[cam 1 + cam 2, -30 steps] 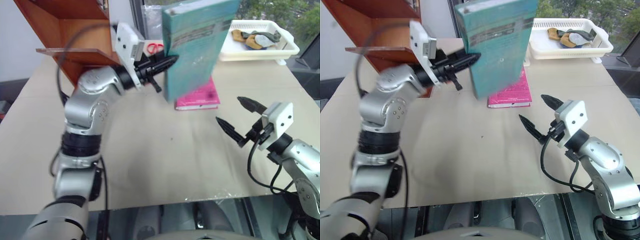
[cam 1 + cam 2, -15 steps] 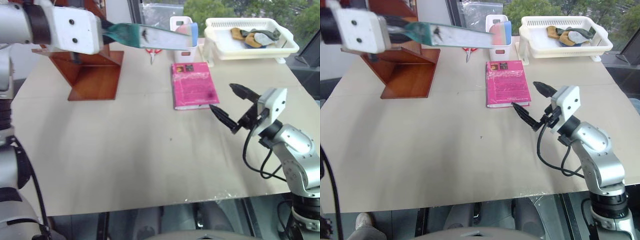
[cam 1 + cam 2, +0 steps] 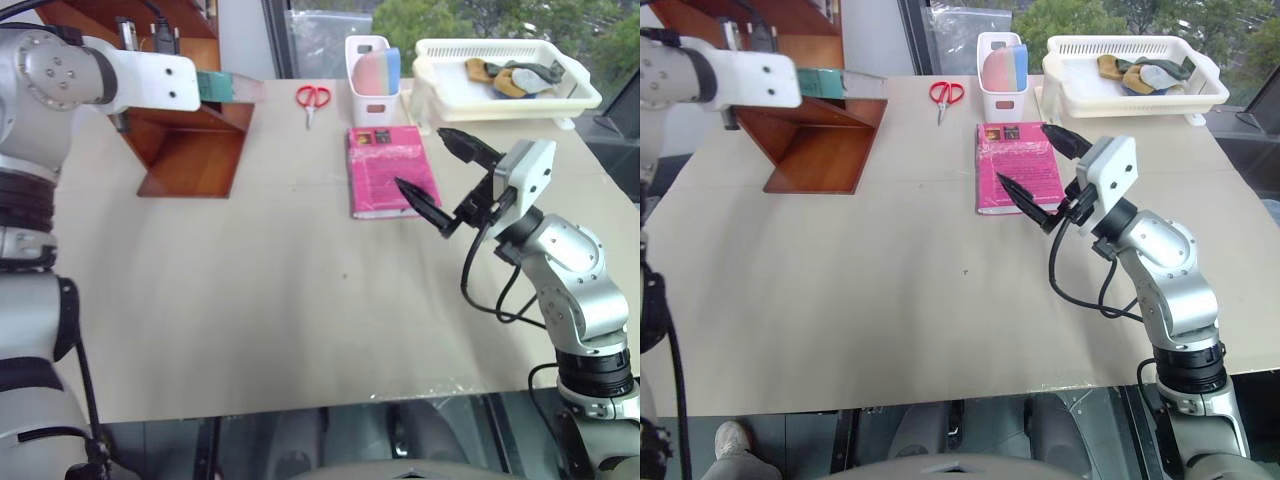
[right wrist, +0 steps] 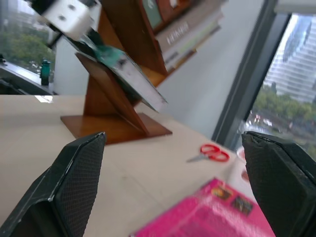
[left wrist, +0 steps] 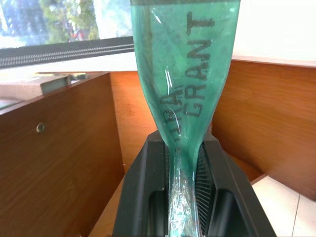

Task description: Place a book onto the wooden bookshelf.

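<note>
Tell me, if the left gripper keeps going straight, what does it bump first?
Probably the wooden bookshelf: the left gripper, shut on the book, points into its corner, so the book likely arrives first.

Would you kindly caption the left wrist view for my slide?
Left gripper shut on the teal book, heading into the wooden bookshelf.

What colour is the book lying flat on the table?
Magenta pink; the book on the table shows best in the right eye view.

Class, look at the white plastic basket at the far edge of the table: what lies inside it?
Inside the white plastic basket lies a small heap of crumpled items, yellowish, grey and dark. What they are is unclear, and the basket's near wall covers whatever lies low behind it.
</note>
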Controlling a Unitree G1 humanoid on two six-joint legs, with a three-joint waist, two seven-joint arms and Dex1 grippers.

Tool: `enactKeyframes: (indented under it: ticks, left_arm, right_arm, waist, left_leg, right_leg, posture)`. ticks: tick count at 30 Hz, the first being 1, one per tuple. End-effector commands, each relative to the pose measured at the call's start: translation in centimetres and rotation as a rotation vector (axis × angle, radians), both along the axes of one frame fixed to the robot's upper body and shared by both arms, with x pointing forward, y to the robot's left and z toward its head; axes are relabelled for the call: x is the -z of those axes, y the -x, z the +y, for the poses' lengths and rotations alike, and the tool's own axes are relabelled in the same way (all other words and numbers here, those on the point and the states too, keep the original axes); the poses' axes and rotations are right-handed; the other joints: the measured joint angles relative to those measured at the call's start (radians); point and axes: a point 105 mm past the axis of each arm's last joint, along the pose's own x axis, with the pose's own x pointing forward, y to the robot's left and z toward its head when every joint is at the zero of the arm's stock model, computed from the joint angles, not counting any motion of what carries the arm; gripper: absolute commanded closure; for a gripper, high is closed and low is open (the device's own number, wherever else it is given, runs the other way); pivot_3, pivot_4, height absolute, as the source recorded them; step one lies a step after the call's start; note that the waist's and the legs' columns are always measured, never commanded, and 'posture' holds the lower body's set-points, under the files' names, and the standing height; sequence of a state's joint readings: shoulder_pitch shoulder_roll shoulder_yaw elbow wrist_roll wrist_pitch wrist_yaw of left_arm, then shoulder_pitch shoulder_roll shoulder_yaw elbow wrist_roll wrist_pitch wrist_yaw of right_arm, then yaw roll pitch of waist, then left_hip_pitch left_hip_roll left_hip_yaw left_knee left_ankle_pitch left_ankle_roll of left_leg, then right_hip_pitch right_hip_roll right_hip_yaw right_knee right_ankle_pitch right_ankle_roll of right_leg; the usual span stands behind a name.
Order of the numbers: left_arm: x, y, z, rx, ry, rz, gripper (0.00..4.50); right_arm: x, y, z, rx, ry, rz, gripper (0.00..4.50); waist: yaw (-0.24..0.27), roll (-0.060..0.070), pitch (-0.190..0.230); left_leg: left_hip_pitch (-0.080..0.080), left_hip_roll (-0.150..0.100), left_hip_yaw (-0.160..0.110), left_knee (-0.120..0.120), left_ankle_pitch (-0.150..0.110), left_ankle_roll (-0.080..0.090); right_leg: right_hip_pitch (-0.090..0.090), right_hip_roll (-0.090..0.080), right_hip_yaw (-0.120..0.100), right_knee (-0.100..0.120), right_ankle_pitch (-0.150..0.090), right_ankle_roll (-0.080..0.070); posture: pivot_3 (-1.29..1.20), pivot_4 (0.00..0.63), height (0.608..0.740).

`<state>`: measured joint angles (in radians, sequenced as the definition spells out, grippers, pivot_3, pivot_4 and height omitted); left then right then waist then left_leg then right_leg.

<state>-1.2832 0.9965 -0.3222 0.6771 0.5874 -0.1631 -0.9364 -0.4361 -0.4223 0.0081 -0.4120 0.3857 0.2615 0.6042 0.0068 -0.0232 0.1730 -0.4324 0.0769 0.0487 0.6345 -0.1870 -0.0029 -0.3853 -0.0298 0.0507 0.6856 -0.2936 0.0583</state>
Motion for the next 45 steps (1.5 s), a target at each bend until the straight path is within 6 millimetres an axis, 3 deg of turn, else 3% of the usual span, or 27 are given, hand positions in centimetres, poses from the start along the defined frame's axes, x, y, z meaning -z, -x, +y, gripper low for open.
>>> enactKeyframes:
  ticks: [1, 9, 18, 23, 24, 26, 29, 30, 32, 35, 37, 39, 41, 45]
  left_arm:
    - [1.6, -0.7, 0.9, -0.032, 0.005, 0.046, 3.93]
    - [1.0, -0.1, 1.9, -0.02, 0.015, 0.061, 3.93]
    - [-0.1, 1.9, 2.8, 0.006, 0.032, 0.027, 0.07]
    - [-1.6, 4.2, 1.7, 0.081, 0.085, -0.035, 0.07]
    - [-2.1, 4.8, 1.2, 0.106, 0.106, -0.056, 0.07]
    - [-3.2, 6.5, -1.6, 0.237, 0.251, -0.066, 0.07]
    - [-4.9, 10.4, -8.5, 0.585, 0.59, -0.023, 0.07]
    - [-4.3, 12.1, -10.7, 0.695, 0.742, 0.067, 0.07]
    - [-1.7, 13.8, -13.2, 0.79, 0.906, 0.22, 0.07]
    - [3.8, 13.3, -14.0, 0.684, 1.103, 0.339, 0.07]
    - [7.3, 13.0, -13.8, 0.594, 1.304, 0.439, 0.07]
    - [10.7, 13.2, -13.5, 0.52, 1.396, 0.503, 0.07]
    - [13.1, 13.4, -12.6, 0.442, 1.417, 0.496, 0.07]
    - [16.8, 15.7, -10.1, 0.334, 1.42, 0.561, 0.07]
  right_arm:
    - [-1.4, 1.5, 0.6, -0.037, 0.013, -0.061, 0.0]
    - [-1.2, 2.1, 0.2, -0.052, 0.055, -0.047, 0.0]
    - [-2.6, 1.8, 0.3, -0.085, -0.03, -0.063, 0.0]
    - [-2.6, 1.3, 0.2, -0.09, -0.032, -0.063, 0.0]
    - [-2.5, 1.3, 0.1, -0.091, -0.035, -0.06, 0.0]
    - [-2.5, 1.1, -0.1, -0.09, -0.041, -0.055, 0.0]
    - [-2.6, 1.0, -0.2, -0.091, -0.048, -0.048, 0.0]
    - [-2.2, 0.9, -0.3, -0.091, -0.041, -0.026, 0.0]
    - [-1.3, 0.7, -0.6, -0.085, -0.019, 0.023, 0.0]
    - [1.0, 1.0, -1.6, -0.066, 0.034, 0.122, 0.0]
    - [3.1, 1.3, -2.7, -0.023, 0.082, 0.199, 0.0]
    - [5.0, 2.1, -4.0, 0.017, 0.13, 0.258, 0.0]
    - [6.3, 2.7, -5.3, 0.054, 0.147, 0.316, 0.0]
    - [9.3, 4.9, -8.9, 0.152, 0.261, 0.44, 0.0]
  waist:
    - [0.004, 0.0, 0.0]
    - [-0.003, 0.0, 0.0]
    - [-0.024, -0.001, 0.001]
    - [-0.024, -0.002, 0.001]
    - [-0.023, -0.002, 0.001]
    - [-0.021, -0.002, 0.001]
    - [-0.009, -0.003, 0.002]
    - [-0.01, -0.003, 0.002]
    - [-0.018, -0.002, 0.001]
    - [-0.024, 0.0, 0.0]
    - [-0.023, 0.0, 0.0]
    - [-0.021, -0.001, 0.001]
    - [-0.021, -0.001, 0.001]
    - [-0.02, -0.001, 0.0]
  left_leg:
    - [0.001, 0.0, 0.0, 0.001, 0.0, 0.0]
    - [0.001, 0.0, 0.0, 0.007, 0.0, 0.0]
    - [-0.003, 0.0, 0.001, 0.005, 0.0, 0.0]
    - [-0.015, 0.0, 0.001, 0.005, 0.0, 0.0]
    - [-0.019, 0.0, 0.001, 0.006, 0.001, -0.001]
    - [-0.021, 0.0, 0.001, 0.007, 0.001, -0.001]
    - [-0.025, 0.0, -0.003, 0.01, 0.001, -0.001]
    - [-0.026, 0.0, -0.003, 0.012, 0.0, 0.0]
    - [-0.026, 0.0, -0.004, 0.015, 0.0, 0.0]
    - [-0.013, 0.0, -0.003, 0.013, 0.0, 0.0]
    - [-0.013, 0.002, -0.004, 0.013, 0.0, 0.0]
    - [-0.014, 0.002, -0.005, 0.014, 0.0, 0.0]
    - [-0.015, 0.001, -0.005, 0.014, 0.0, 0.0]
    - [-0.014, 0.001, -0.004, 0.014, 0.0, 0.0]
  right_leg:
    - [0.0, 0.0, 0.001, 0.003, 0.0, 0.0]
    - [-0.001, 0.001, 0.003, 0.009, 0.0, 0.0]
    - [-0.005, 0.001, 0.005, 0.008, 0.0, 0.0]
    - [-0.017, 0.001, 0.004, 0.008, 0.0, -0.001]
    - [-0.021, 0.001, 0.004, 0.009, 0.0, -0.001]
    - [-0.022, 0.001, 0.004, 0.008, 0.0, -0.001]
    - [-0.022, 0.0, -0.001, 0.008, 0.0, -0.001]
    - [-0.022, 0.0, -0.001, 0.009, 0.0, 0.0]
    - [-0.021, 0.0, 0.0, 0.009, 0.0, 0.0]
    - [-0.011, 0.001, 0.001, 0.011, 0.0, 0.0]
    - [-0.011, 0.002, 0.001, 0.01, 0.0, 0.0]
    - [-0.011, 0.002, 0.001, 0.011, 0.0, 0.0]
    - [-0.011, 0.002, 0.001, 0.01, 0.0, 0.0]
    - [-0.011, 0.001, 0.001, 0.01, 0.0, -0.001]
  posture:
    - [0.0, 0.15, 0.74]
    - [0.0, 0.15, 0.74]
    - [0.0, 0.15, 0.74]
    - [0.0, 0.15, 0.74]
    - [0.0, 0.15, 0.74]
    - [0.0, 0.15, 0.74]
    - [0.0, 0.15, 0.74]
    - [0.0, 0.15, 0.74]
    - [0.0, 0.15, 0.74]
    - [0.0, 0.15, 0.74]
    - [0.0, 0.15, 0.74]
    - [0.0, 0.15, 0.74]
    - [0.0, 0.15, 0.74]
    - [0.0, 0.15, 0.74]
